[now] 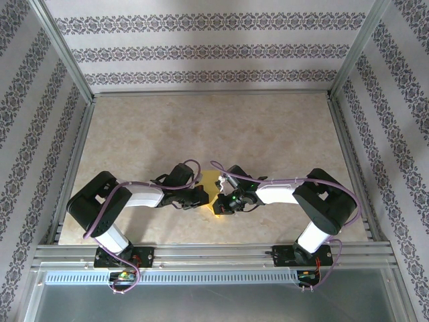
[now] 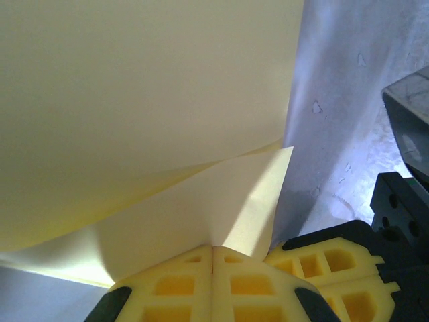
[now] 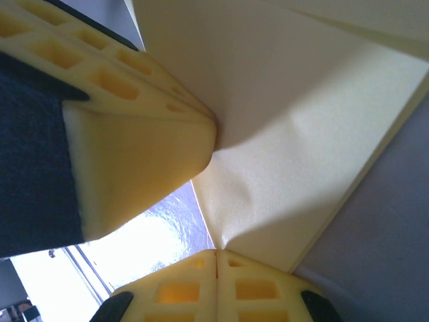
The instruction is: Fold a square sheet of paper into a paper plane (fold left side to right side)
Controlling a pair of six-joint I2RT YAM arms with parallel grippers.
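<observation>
Top view: square sheet of paper (image 1: 212,181) lies low-centre on table (image 1: 268,134), wedged between two wrists. Left gripper (image 1: 201,197) at its left side, right gripper (image 1: 225,202) at its right, both equally near.

Left wrist: left gripper closed tight, pinching paper edge. Paper rises ahead in curled layer. Right gripper just beside, to right.

Right wrist: right gripper closed on paper corner. Left gripper pinches same paper close above.
</observation>
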